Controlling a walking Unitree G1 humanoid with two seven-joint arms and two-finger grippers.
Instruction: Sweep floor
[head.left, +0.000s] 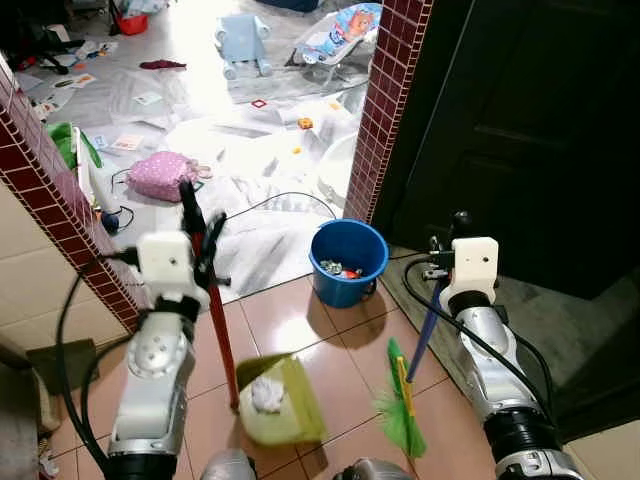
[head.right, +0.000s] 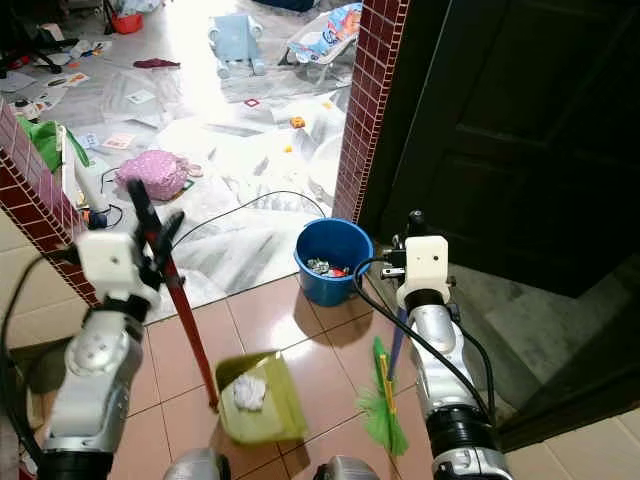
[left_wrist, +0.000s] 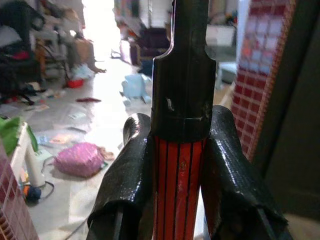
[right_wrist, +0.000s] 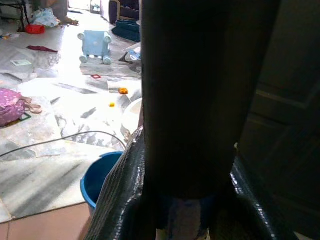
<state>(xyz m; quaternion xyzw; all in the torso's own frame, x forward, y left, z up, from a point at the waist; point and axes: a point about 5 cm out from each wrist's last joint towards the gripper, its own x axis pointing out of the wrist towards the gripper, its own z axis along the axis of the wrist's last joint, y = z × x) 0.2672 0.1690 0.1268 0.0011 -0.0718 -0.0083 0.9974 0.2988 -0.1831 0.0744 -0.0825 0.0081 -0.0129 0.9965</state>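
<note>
Dustpan (head.left: 282, 405) handle in left gripper (head.left: 201, 245), broom (head.left: 405, 400) in right gripper (head.left: 445, 262).

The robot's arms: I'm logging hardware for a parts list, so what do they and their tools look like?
Both arms are silver metal with rounded jointed segments and a black collar lower down. Each wrist carries a white boxy housing. Black cables loop loosely alongside each arm. The left tool and the right tool each have two long black fingers; in the wrist views these look glossy.

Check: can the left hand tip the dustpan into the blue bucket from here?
Probably yes. The left hand grips the red handle; bare tile lies between the dustpan and the blue bucket.
</note>
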